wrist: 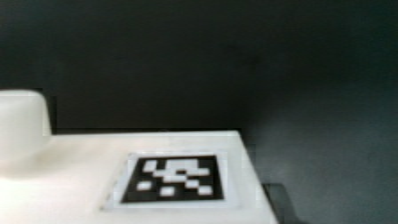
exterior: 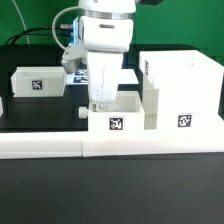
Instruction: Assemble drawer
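Note:
In the exterior view the drawer's tall white shell (exterior: 180, 88) stands at the right with a tag low on its front. A small open-top tray (exterior: 122, 116) sits just off the shell's left side, tag facing front, with a small knob (exterior: 84, 112) on its left. My gripper (exterior: 100, 101) reaches down at this tray's left wall, its fingers together; I cannot see anything between them. A second tagged tray (exterior: 38, 82) lies apart at the back left. The wrist view shows a white tagged face (wrist: 175, 178) and a rounded white knob (wrist: 18, 138) over the black table.
A long low white border wall (exterior: 110, 148) runs along the front of the black table (exterior: 40, 118). The arm's body hides the area behind the near tray. A green backdrop and cables stand at the rear.

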Controlling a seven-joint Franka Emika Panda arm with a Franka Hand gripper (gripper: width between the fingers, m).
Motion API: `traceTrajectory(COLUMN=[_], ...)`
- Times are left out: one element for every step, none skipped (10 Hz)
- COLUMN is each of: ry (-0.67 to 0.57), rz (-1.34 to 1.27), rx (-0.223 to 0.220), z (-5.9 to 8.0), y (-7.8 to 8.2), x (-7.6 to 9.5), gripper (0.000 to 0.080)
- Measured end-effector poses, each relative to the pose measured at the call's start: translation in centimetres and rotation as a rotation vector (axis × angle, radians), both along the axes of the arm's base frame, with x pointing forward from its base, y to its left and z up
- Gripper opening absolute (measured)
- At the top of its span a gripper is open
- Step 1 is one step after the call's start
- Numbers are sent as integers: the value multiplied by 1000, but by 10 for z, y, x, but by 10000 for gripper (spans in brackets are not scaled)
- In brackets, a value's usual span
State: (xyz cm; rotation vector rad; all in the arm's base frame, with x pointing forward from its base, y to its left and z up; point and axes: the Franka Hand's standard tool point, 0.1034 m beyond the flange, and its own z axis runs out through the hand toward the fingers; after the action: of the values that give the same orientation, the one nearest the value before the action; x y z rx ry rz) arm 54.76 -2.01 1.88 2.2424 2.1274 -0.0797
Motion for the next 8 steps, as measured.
traceTrajectory(ry=[1,1,1,2,2,3,4,-4], rz=[3,12,13,11,22,42,48,55], rx=[0,3,5,4,4,3,5,6], z=[0,0,0,-1,0,0,-1,-1], y=[2,7,9,7,7,9,12,13], x=[0,0,0,0,0,0,0,0], gripper=[42,42,42,42,42,42,42,42])
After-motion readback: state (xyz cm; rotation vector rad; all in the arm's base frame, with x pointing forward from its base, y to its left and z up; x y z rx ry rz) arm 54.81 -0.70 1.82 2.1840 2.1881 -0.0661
